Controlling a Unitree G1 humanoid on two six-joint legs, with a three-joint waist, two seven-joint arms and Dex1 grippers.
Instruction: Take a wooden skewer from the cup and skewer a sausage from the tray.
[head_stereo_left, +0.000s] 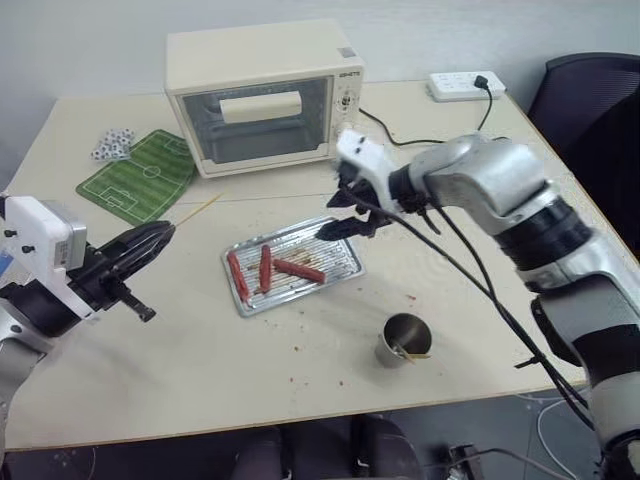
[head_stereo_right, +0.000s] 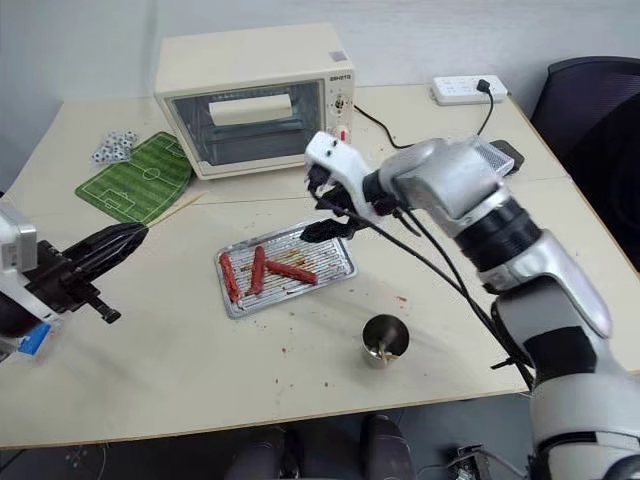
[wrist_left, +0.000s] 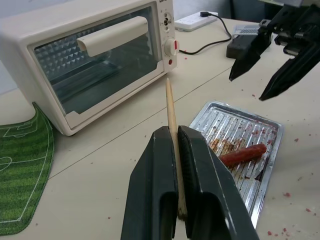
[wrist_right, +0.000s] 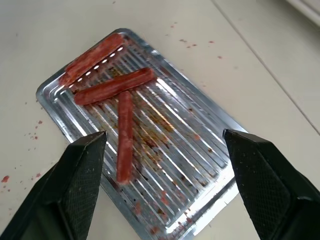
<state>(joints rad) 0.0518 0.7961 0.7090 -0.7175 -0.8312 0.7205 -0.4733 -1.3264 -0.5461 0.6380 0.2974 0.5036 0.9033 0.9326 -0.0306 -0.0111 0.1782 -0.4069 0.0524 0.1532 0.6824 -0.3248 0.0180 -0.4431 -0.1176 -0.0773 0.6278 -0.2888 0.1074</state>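
Observation:
My left gripper (head_stereo_left: 166, 230) is shut on a wooden skewer (head_stereo_left: 200, 210), held over the table left of the tray; the stick (wrist_left: 170, 112) points toward the oven. The silver tray (head_stereo_left: 340, 258) lies mid-table with three red-brown sausages (head_stereo_left: 265, 267) in its left half. My right gripper (head_stereo_left: 326, 218) hangs open above the tray's right end, with nothing between its fingers (wrist_right: 82, 185). In the right wrist view the nearest sausage (wrist_right: 124, 135) lies just ahead of the open fingers. The grey-brown cup (head_stereo_left: 403, 340) stands near the table's front edge with more skewers inside.
A cream toaster oven (head_stereo_left: 262, 95) stands behind the tray. A green football-pitch mat (head_stereo_left: 140, 178) and small black-and-white balls (head_stereo_left: 112, 145) lie at the back left. A white power strip (head_stereo_left: 466, 85) and its cable are at the back right. Red crumbs dot the table.

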